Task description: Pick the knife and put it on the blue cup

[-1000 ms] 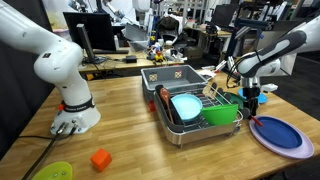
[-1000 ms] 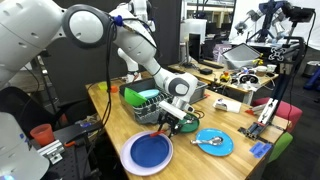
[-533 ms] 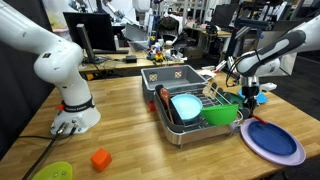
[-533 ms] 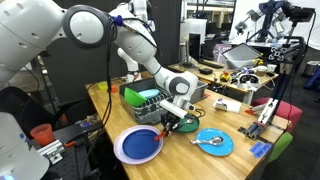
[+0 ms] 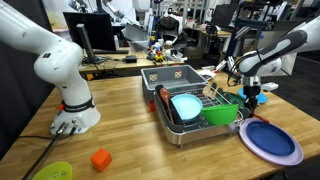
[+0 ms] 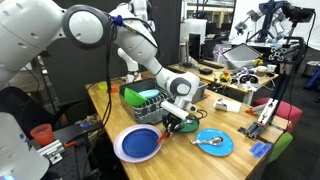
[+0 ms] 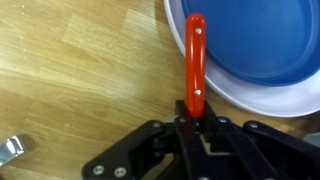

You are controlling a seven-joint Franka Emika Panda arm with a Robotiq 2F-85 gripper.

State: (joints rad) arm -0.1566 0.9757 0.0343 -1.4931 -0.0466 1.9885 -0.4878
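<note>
Over the plate (image 7: 250, 100) rim, the gripper (image 7: 195, 122) pinched the knife (image 7: 194, 55) near its middle; carrying seemed in hand; next it needed travel to the blue cup, not surely identifiable.

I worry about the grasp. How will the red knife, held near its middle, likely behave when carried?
The knife sticks out straight from the gripper, so it seems stiff. It is slim, so probably light. Its glossy surface, pinched near the middle only, might let it swivel.
</note>
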